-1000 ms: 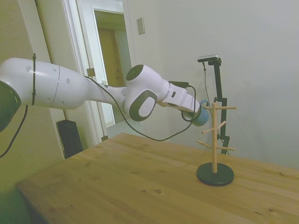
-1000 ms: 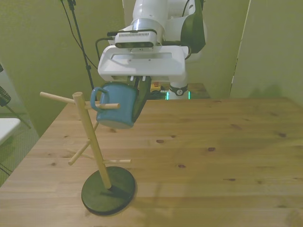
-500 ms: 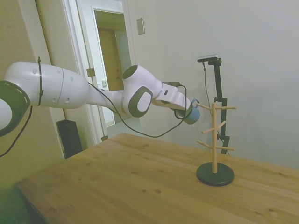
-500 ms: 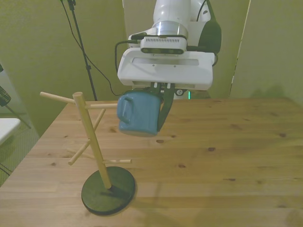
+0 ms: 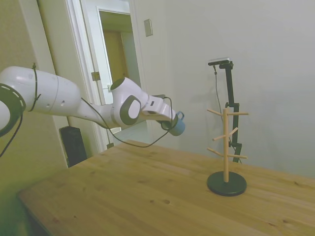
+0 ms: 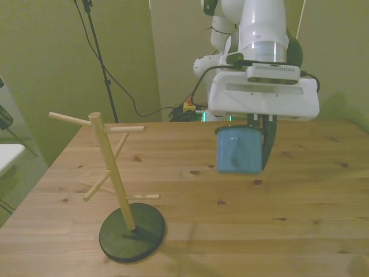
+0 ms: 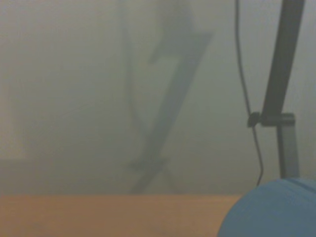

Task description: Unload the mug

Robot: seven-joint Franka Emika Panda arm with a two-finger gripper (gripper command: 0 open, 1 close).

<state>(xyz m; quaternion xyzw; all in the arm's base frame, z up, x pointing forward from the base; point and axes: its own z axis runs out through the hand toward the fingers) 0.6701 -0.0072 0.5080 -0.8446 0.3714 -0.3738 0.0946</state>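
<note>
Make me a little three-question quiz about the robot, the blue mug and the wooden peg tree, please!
1. True or false: the mug hangs on a peg of the wooden tree.
2. What holds the mug? A) the gripper B) a peg C) the table
3. Fill in: the mug is ___ the table, not touching it.

Key: 1 false. 2 A. 3 above.

Plain pale walls (image 5: 275, 44) close in the room, with a white-framed doorway (image 5: 115, 69) open onto a dim passage and a small wall plate (image 5: 148, 27) beside it. A dark low box (image 5: 74, 145) stands by the door. Cables (image 6: 124, 92) trail down behind the wooden table (image 6: 300, 231)
</note>
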